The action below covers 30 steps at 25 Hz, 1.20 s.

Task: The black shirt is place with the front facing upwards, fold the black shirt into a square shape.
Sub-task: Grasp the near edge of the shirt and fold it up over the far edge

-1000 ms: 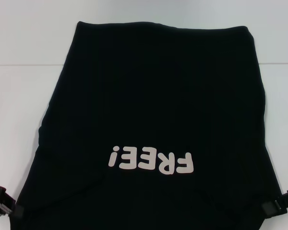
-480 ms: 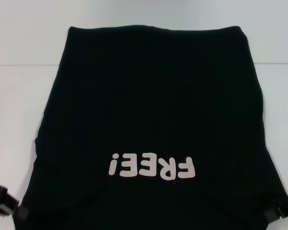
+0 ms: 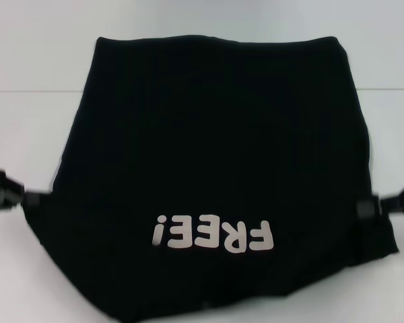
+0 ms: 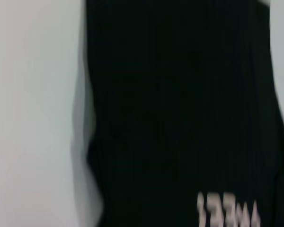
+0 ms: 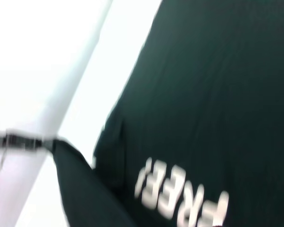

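The black shirt (image 3: 215,141) lies on the white table (image 3: 27,134) with its pale "FREE!" lettering (image 3: 213,236) facing up and upside down to me. My left gripper (image 3: 30,200) pinches the shirt's left edge, and my right gripper (image 3: 367,207) pinches the right edge. Both are shut on cloth, and the near part of the shirt hangs lifted between them. The left wrist view shows the black shirt (image 4: 180,113) from close by. In the right wrist view the black shirt (image 5: 213,94) stretches to the left gripper (image 5: 26,141), which holds a drawn-out corner.
A seam line (image 3: 27,90) crosses the table at the far end, under the shirt's far edge. Bare white table (image 3: 397,134) lies on both sides of the cloth.
Both grippers have risen from the near corners and moved away from me, carrying the shirt's near edges with them. The near part of the shirt now hangs lifted.
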Available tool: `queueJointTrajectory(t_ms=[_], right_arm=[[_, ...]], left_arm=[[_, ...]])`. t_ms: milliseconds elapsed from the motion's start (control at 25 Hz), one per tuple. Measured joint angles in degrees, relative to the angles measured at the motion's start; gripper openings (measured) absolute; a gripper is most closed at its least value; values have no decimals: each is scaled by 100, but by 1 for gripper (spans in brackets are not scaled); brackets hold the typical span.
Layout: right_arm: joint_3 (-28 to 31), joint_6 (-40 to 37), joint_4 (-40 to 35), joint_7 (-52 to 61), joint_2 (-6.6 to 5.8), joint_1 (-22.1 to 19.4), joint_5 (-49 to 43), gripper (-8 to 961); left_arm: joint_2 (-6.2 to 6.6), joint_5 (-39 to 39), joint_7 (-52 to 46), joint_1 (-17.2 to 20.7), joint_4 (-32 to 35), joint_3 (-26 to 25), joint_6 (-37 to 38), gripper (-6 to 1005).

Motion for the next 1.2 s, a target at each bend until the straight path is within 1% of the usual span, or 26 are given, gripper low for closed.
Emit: queueJointTrajectory(t_ms=[160, 240, 360, 440, 600, 640, 680, 800, 840, 880, 1120, 1160, 1200], right_arm=[[223, 569, 25, 166, -36, -115, 702, 130], [277, 967, 126, 173, -37, -152, 1047, 133], [293, 1608, 376, 7, -12, -187, 1613, 137], [294, 1994, 503, -175, 34, -194, 1889, 140], [292, 2670, 596, -504, 208, -186, 2355, 145], [273, 2941, 599, -640, 303, -168, 2532, 147], [273, 2941, 599, -640, 303, -168, 2532, 148], [262, 3305, 601, -841, 438, -132, 2682, 152], [256, 3570, 603, -1005, 550, -105, 2738, 154], [256, 3570, 603, -1005, 550, -105, 2738, 155], [243, 4253, 616, -1396, 826, -40, 2759, 164], [225, 4460, 644, -1536, 895, -22, 2759, 165], [225, 4460, 644, -1536, 895, -22, 2759, 167]], left_arm=[[-7, -627, -58, 36, -143, -102, -683, 12], [-46, -1044, 52, 60, -305, -102, -1103, 12], [-161, -1476, 278, 68, -468, -101, -1631, 13], [-262, -1737, 422, 69, -543, -102, -2009, 13], [-416, -2207, 632, 58, -667, -85, -2625, 12], [-470, -2356, 730, 18, -710, -77, -2865, 12], [-470, -2356, 730, 18, -710, -77, -2865, 12], [-597, -2513, 851, -92, -736, -64, -3265, 12], [-617, -2548, 875, -110, -736, -63, -3344, 12], [-672, -2629, 933, -159, -737, -56, -3543, 13], [-956, -2742, 1244, -490, -739, 6, -4460, 13], [-1005, -2744, 1303, -548, -739, 6, -4636, 13], [-1005, -2744, 1303, -548, -739, 6, -4636, 13]])
